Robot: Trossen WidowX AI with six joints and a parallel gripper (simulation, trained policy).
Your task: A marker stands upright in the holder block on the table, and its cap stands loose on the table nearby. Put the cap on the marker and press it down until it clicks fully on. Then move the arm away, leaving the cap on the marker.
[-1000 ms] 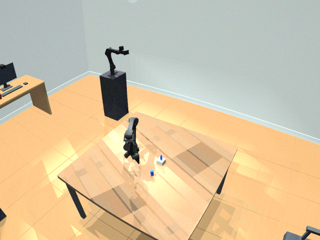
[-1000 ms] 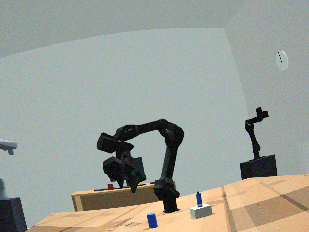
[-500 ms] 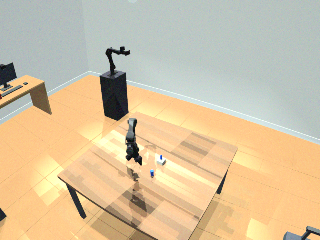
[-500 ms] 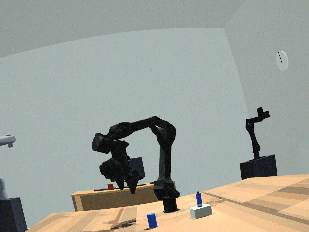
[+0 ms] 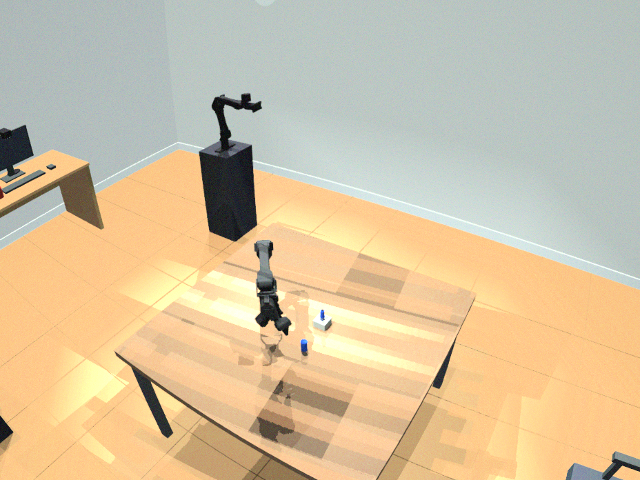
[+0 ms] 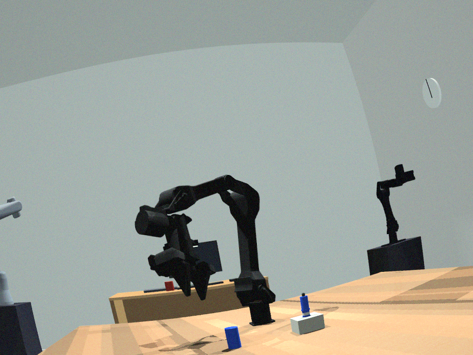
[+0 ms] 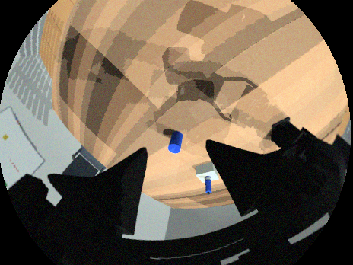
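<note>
Gripper [image 5: 272,330] [image 6: 195,298] [image 7: 176,147] released, above desk [image 5: 361,351] [image 6: 382,328] [image 7: 236,49]; cap [image 5: 303,345] [image 6: 233,337] [image 7: 175,142] upright on it, apart from marker [image 5: 321,314] [image 6: 304,304] [image 7: 208,185].

The counter [image 5: 392,330] [image 6: 382,324] [image 7: 243,49] looks like smooth wood in planks of mixed tone, with a slight sheen. The cap [image 5: 303,345] [image 6: 233,337] [image 7: 175,142] and the marker [image 5: 321,314] [image 6: 304,304] [image 7: 208,185], at its one o'clock from above, look like smooth plastic. The holder block [image 5: 320,325] [image 6: 308,324] [image 7: 205,171] looks matt. The pincer [image 5: 272,326] [image 6: 195,297] [image 7: 176,147] has a matt, dark, plastic-like finish.
</note>
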